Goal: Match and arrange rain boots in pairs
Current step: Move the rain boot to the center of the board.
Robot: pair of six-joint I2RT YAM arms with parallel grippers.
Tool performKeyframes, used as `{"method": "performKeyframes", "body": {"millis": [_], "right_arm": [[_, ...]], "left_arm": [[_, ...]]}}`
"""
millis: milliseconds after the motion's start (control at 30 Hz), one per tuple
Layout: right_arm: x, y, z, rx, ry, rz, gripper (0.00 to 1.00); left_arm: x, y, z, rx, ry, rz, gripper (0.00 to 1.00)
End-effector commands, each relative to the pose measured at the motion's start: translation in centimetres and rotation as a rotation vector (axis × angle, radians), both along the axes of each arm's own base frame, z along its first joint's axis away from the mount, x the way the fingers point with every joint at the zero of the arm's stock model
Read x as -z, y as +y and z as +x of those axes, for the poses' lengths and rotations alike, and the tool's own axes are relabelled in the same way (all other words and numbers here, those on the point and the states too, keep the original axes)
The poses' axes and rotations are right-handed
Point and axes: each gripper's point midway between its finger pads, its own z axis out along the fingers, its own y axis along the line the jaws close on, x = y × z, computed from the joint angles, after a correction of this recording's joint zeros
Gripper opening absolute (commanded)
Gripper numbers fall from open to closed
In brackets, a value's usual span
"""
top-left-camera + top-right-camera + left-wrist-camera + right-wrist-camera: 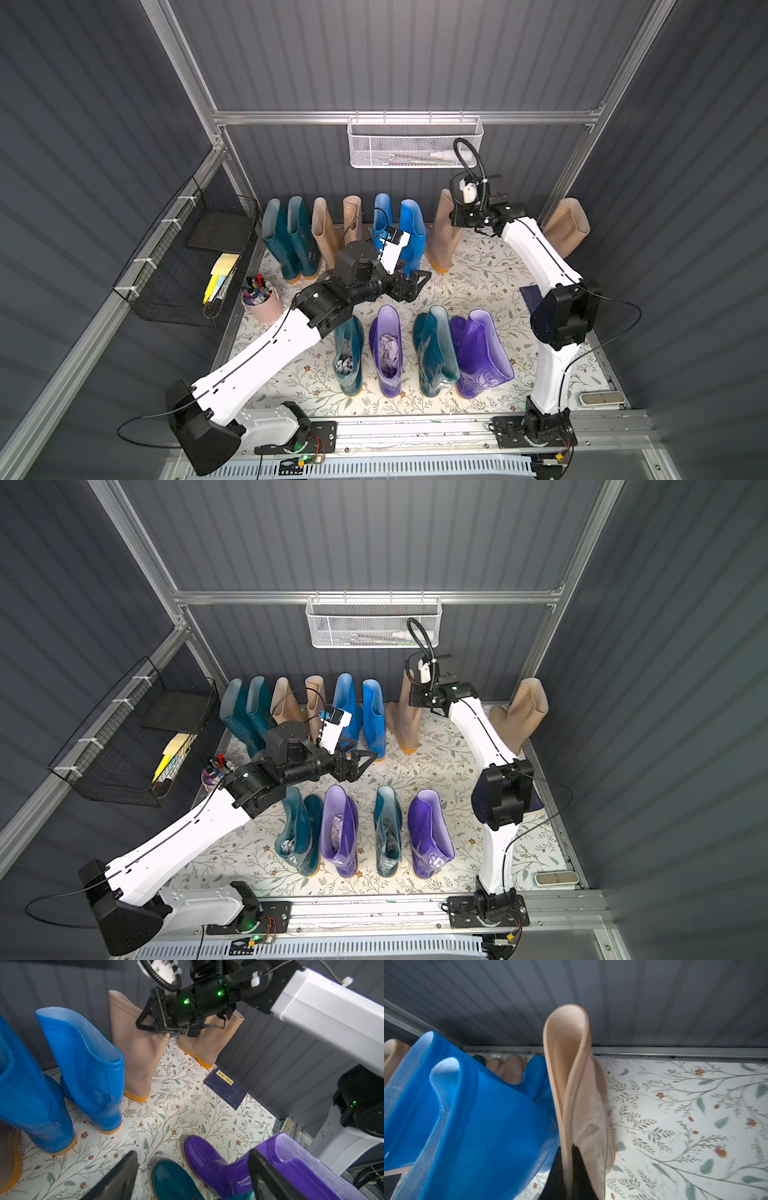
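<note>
— What encloses the space?
— Dark grey ribbed walls (395,62) on three sides in both top views, edged by an aluminium frame (291,117).
— Anything hung up?
— A white mesh basket (395,151) on the back rail, upper centre. A black wire basket (166,291) at left holds yellow notepads (222,270).
— The floor?
— A pale floral mat (478,282), brightly lit, with a pink cup of pens (266,309) at its left edge. A dark blue book (226,1087) lies flat beside a wall.

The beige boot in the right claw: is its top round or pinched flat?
Pinched nearly flat: the right claw presses the beige boot into a narrow slit.
</note>
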Motion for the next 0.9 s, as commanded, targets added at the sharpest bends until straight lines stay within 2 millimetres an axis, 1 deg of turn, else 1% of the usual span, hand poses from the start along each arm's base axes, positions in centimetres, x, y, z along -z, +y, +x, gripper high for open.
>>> {"method": "performKeyframes", "body": {"millis": [0,167,300,433,667,867], "right_arm": [[-4.1,2.0,0.8,-0.01,-0.106,0.079,0.0],[-3.7,3.2,0.6,-0.013,-0.088,0.106,0.0],[-3.4,3.8,0.3,0.0,-0.063,0.128,0.01],[-3.8,4.6,-0.1,0.003,-0.054,0.153,0.01],[-3.8,5.1,-0.6,0.017,-0.037,0.176,0.0],[-3.9,5.4,-1.1,0.035,-0.04,0.201,0.0]], "left_arm": [[-0.3,0.7,-0.2,-0.012,-0.025,0.014,0.85],[-0.3,1.0,-0.4,-0.013,-0.033,0.025,0.85],[-0.2,1.1,-0.4,-0.016,-0.038,0.025,0.85],[-0.2,1.1,-0.4,-0.015,-0.036,0.024,0.85],[-0.5,1.1,-0.5,-0.013,-0.041,0.021,0.85],[-0.3,1.3,-0.6,-0.018,-0.037,0.022,0.84]]}}
